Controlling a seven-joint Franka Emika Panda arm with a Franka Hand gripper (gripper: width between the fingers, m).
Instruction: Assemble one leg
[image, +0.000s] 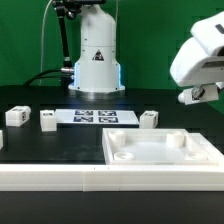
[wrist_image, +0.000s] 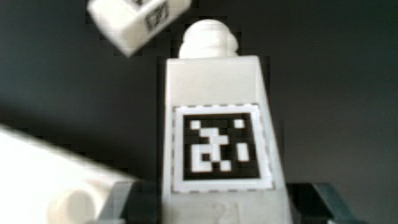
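Observation:
My gripper (image: 198, 96) hangs at the exterior view's right, above the right end of the large white tabletop (image: 160, 150). It is shut on a leg. In the wrist view this leg (wrist_image: 217, 120) fills the middle as a white block with a square tag and a rounded peg on its far end. The dark fingers (wrist_image: 125, 200) press its two sides. Three more legs stand on the table: two at the exterior view's left (image: 16, 117) (image: 48, 121) and one right of the marker board (image: 148, 119). One of them shows in the wrist view (wrist_image: 134, 25).
The marker board (image: 95, 117) lies in front of the robot base (image: 96, 60). A white rail (image: 50, 178) runs along the front edge. A corner of the tabletop (wrist_image: 45, 175) shows in the wrist view beside the held leg.

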